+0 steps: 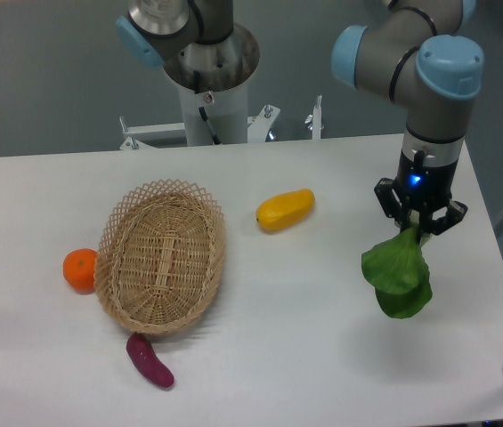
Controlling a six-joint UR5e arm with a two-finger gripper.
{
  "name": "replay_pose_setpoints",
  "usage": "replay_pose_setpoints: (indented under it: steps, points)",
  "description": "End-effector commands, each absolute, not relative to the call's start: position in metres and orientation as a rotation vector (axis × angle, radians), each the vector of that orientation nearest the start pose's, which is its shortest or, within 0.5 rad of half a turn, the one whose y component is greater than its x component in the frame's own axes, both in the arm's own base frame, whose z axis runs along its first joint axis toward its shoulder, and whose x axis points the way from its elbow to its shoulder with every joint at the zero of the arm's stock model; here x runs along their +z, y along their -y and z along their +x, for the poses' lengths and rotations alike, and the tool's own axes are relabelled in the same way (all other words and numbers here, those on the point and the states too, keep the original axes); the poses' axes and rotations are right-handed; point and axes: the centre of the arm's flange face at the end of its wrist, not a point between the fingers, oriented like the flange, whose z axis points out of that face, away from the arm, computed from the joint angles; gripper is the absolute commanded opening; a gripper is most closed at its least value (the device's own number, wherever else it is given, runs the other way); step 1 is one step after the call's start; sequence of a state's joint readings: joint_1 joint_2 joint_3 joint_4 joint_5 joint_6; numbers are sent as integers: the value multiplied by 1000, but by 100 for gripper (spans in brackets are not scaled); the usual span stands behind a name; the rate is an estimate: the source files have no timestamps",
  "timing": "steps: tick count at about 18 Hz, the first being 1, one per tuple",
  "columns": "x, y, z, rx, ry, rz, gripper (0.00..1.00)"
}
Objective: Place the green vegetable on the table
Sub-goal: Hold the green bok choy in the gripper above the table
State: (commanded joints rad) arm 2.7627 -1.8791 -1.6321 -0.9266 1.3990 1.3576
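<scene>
The claw is hanging off the arm over the right part of the white counter, fingers pinched in on the pale stem end of the green vegetable, which is dangling straight below w/ its broad dark leaves pointing down. The leaf tips are hovering well above the counter; a faint shadow is sitting under and to the left of the leaves. Taking the wicker basket as the landmark: it's lying on the left half of the counter, oval, tilted a bit, w/ nothing showing inside. The green vegetable and claw are hanging well to the right of the basket, near the counter's right edge. A yellow vegetable is lying to the basket's upper right, apart from it, roughly btwn basket and claw but further back. An orange is sitting just left of the basket, touching or nearly touching its rim. A purple sweet potato is lying just below the basket's front edge, angled diagonally. The arm's base column is standing behind the counter, beyond the basket's far side.
</scene>
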Motion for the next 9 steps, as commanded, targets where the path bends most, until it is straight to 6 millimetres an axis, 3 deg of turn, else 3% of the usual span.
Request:
replay_pose_setpoints:
  steps: [9]
  points:
    - [351, -369, -513, 303, -270, -2871, 25]
